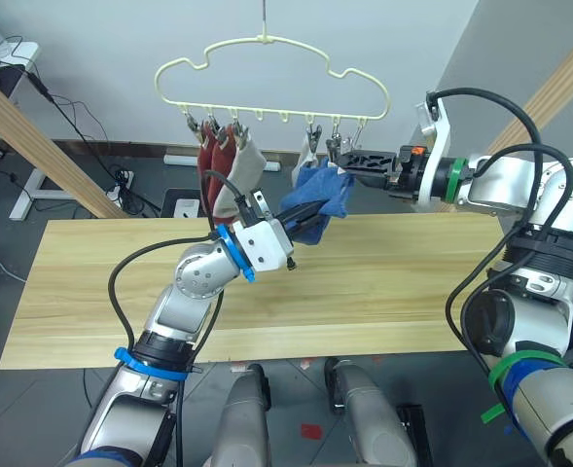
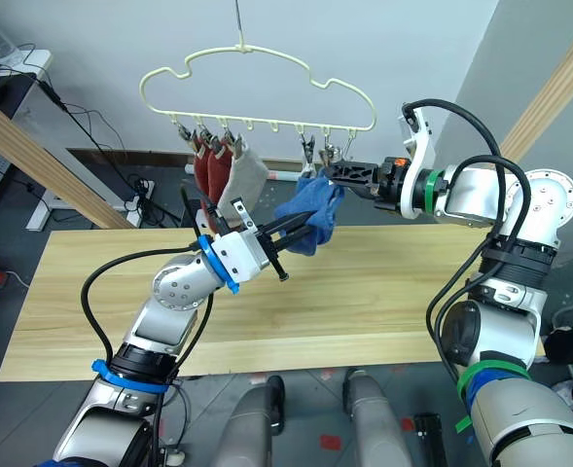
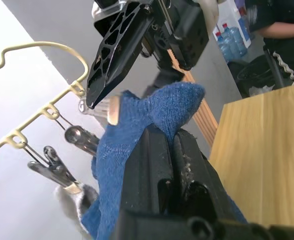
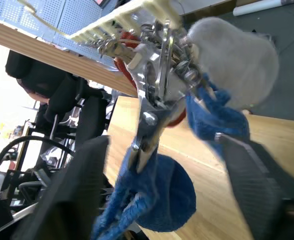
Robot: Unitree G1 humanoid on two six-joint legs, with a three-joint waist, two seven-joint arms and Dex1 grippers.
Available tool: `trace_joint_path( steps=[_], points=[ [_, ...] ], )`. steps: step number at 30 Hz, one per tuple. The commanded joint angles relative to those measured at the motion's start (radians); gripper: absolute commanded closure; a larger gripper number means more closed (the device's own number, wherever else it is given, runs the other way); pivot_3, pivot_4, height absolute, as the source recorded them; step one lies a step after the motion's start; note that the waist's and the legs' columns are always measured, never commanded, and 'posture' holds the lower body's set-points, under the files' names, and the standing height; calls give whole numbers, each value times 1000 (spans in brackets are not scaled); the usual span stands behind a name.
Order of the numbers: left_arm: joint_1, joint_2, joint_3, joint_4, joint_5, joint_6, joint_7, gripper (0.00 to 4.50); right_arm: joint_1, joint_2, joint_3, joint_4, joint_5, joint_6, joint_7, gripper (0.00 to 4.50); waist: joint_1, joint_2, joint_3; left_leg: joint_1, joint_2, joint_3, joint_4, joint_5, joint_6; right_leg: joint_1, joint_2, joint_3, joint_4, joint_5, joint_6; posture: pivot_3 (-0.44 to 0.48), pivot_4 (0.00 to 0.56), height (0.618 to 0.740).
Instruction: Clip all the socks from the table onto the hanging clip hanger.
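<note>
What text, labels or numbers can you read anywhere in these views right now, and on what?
No readable text in any view.
Bottles behind the table: labels too blurred to read.
Left tool, shut on the blue sock: no markings legible.
Right tool, open at a clip of the clip hanger: no markings legible.

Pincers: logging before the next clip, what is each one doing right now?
Left pincer: closed on the blue sock.
Right pincer: open, fingers on either side of a metal clip on the clip hanger.
</note>
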Motion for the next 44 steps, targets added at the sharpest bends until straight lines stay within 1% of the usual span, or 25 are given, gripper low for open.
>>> trace_joint_path(
  steps=[1,2,3,4,5,6,7,9,12,14,16,17,18,20,22,24,26,27,29,31,33,36,37,41,44],
  points=[
    [-21,-11,-13,10,-23,29,-7,4500,32,-55,-38,-93,57,8,8,23,0,0,0,-1,0,0,0,0,0,0,0,0,-1,0,0,-101,352,740],
    [-38,-31,-17,39,-64,98,-36,4250,86,-110,-6,-196,46,-10,55,4,-4,0,0,-1,0,0,0,0,0,0,0,0,-2,0,0,-125,354,740],
    [-49,-45,-19,59,-95,150,-57,3975,127,-149,19,-270,37,-26,89,0,-1,1,0,-2,0,0,0,0,1,0,0,0,-4,1,1,-125,354,740],
    [-62,-67,-18,81,-144,223,-89,3766,210,-227,86,-390,1,-85,174,0,-1,1,0,-3,0,-1,0,0,1,0,0,-1,-5,1,1,-137,355,740],
    [-70,-82,-16,94,-177,273,-111,3490,268,-282,133,-469,-27,-132,238,0,1,2,0,-5,0,-2,0,-1,2,0,0,-2,-7,1,2,-137,355,740],
    [-72,-97,-3,94,-222,354,-127,3138,329,-319,174,-522,-62,-188,286,0,-4,2,0,-5,-1,-2,0,-1,2,0,0,-2,-7,1,2,-145,353,740],
    [-75,-103,12,96,-266,418,-148,2869,398,-366,234,-581,-121,-281,362,0,-8,2,0,-6,0,-1,1,-2,3,0,0,-2,-8,1,2,-147,352,740],
    [-76,-98,38,91,-325,513,-179,2401,486,-414,313,-633,-219,-429,457,0,-19,2,0,-6,-1,0,1,-2,4,0,0,-1,-9,1,3,-143,352,740],
    [-40,-41,82,83,-397,636,-241,1436,593,-410,408,-649,-378,-668,537,0,-40,2,0,-4,0,0,2,-2,4,0,1,0,-6,1,3,-125,347,740],
    [-13,-7,113,77,-424,691,-250,933,629,-382,438,-640,-443,-773,554,0,-45,2,0,0,1,0,1,-2,4,0,3,2,-4,1,3,-115,345,740],
    [53,68,181,31,-466,768,-258,431,670,-343,472,-636,-493,-872,582,0,-46,2,0,3,2,0,1,-2,3,0,5,2,-1,1,3,-79,343,740],
    [82,97,209,5,-485,803,-258,181,685,-330,486,-633,-515,-911,597,0,-46,1,0,4,3,-1,1,-2,3,0,5,2,1,1,2,-79,343,740],
    [129,137,247,-37,-506,836,-262,34,694,-316,501,-621,-537,-947,610,0,-48,1,0,4,4,-1,1,-2,3,0,5,2,2,0,2,-56,342,740],
    [192,181,298,-104,-541,889,-252,34,701,-301,515,-595,-568,-991,633,0,-40,2,0,5,4,0,1,-1,3,0,5,2,4,0,2,-36,340,740],
    [273,221,379,-191,-585,951,-227,34,695,-287,529,-561,-597,-1031,654,0,-28,2,0,4,3,0,1,0,1,-1,4,2,5,0,2,9,337,740],
    [334,244,440,-263,-615,1002,-194,34,690,-278,540,-534,-620,-1063,674,0,-15,2,0,4,2,1,2,0,1,0,2,2,4,0,2,30,333,740],
    [410,264,523,-345,-654,1063,-159,34,689,-261,554,-513,-639,-1085,687,0,-1,1,0,4,1,1,2,0,1,0,1,2,3,0,2,72,320,740],
    [456,275,565,-386,-656,1080,-137,34,691,-256,561,-503,-650,-1101,699,0,5,1,0,4,1,1,2,0,1,0,1,2,3,0,2,94,316,740],
    [515,286,606,-444,-654,1119,-94,34,695,-255,557,-478,-662,-1121,722,0,23,1,0,4,1,1,1,0,1,0,1,1,1,0,2,132,308,740],
    [571,293,647,-483,-654,1140,-71,34,692,-262,567,-458,-683,-1122,732,0,32,1,0,3,1,0,1,0,1,0,1,1,1,0,2,132,308,740],
    [614,295,658,-512,-648,1164,-47,34,683,-260,564,-438,-689,-1103,730,0,44,1,0,3,1,0,1,0,1,0,1,1,1,0,2,170,305,740],
    [673,287,656,-550,-565,1109,8,34,674,-254,551,-448,-675,-1088,735,0,58,0,0,3,1,0,1,0,1,1,1,1,1,0,2,195,303,740],
    [681,293,654,-553,-551,1087,8,34,675,-254,551,-453,-674,-1088,737,0,62,0,0,3,1,0,1,0,1,1,1,1,1,0,2,195,303,740],
    [677,297,640,-539,-577,1075,-23,34,674,-256,549,-444,-680,-1091,741,0,80,0,-1,3,1,-1,1,0,1,1,1,0,1,0,2,199,299,740],
    [712,336,594,-534,-497,1068,-16,34,671,-257,545,-444,-678,-1084,740,0,80,0,-1,3,1,0,1,0,1,1,1,0,1,0,2,199,299,740]
  ],
)
